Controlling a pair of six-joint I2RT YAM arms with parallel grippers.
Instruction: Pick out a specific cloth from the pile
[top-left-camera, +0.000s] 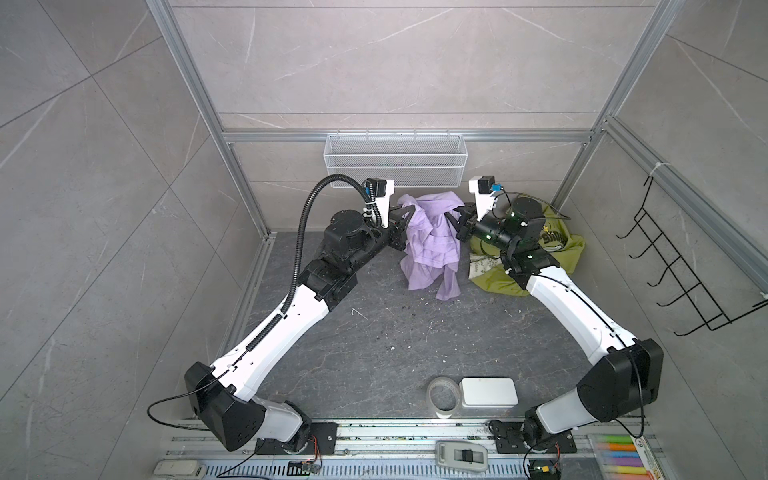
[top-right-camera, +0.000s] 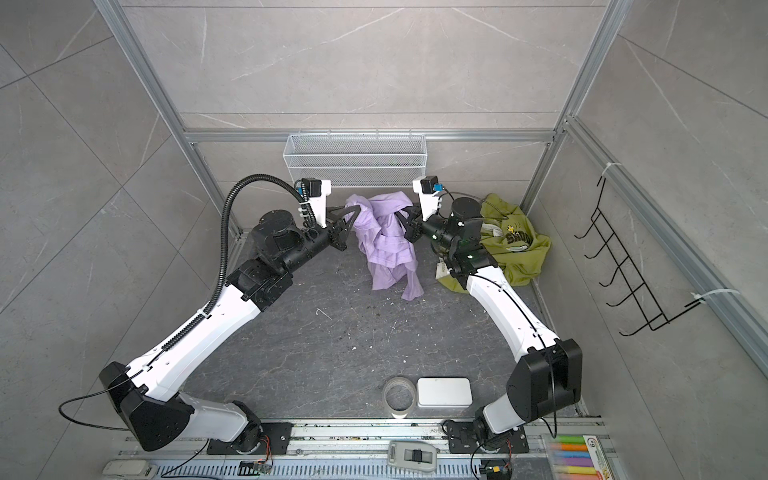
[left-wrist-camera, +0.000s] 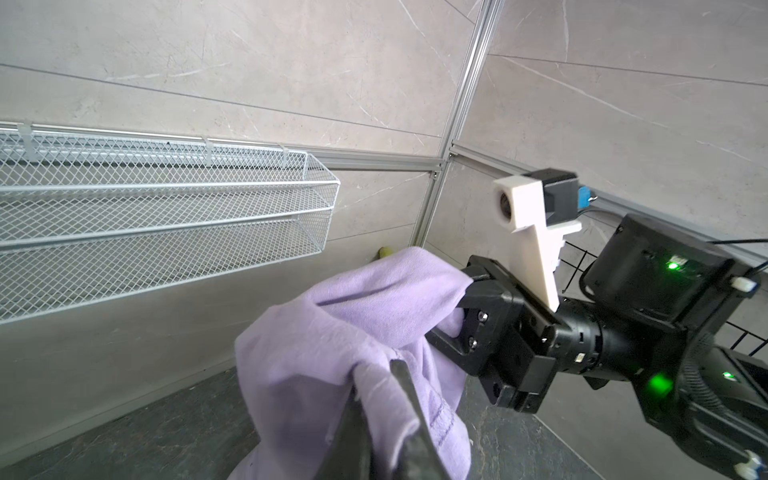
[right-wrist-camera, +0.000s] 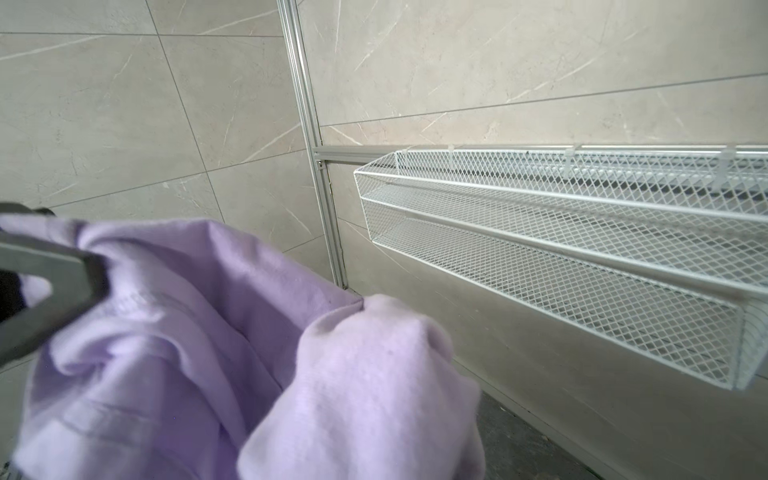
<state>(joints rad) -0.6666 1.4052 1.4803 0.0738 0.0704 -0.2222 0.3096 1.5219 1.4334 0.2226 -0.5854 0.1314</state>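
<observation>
Closest to the wrist lenses, the cloth (left-wrist-camera: 332, 332) hangs bunched at upper centre in both top views, just left of the olive-green pile (top-left-camera: 557, 257). Each pinched tight on a lavender fold, the left gripper (top-left-camera: 409, 208) and right gripper (top-left-camera: 457, 220) share it. Pulled apart, the thin fabric could slip free. Its tail seems to touch the table (top-left-camera: 374, 340) and may drag.

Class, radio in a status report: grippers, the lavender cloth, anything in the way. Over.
Left gripper and right gripper shut on the lavender cloth. Cloth raised, draped between them. Green garment lies apart; nothing blocking.
</observation>
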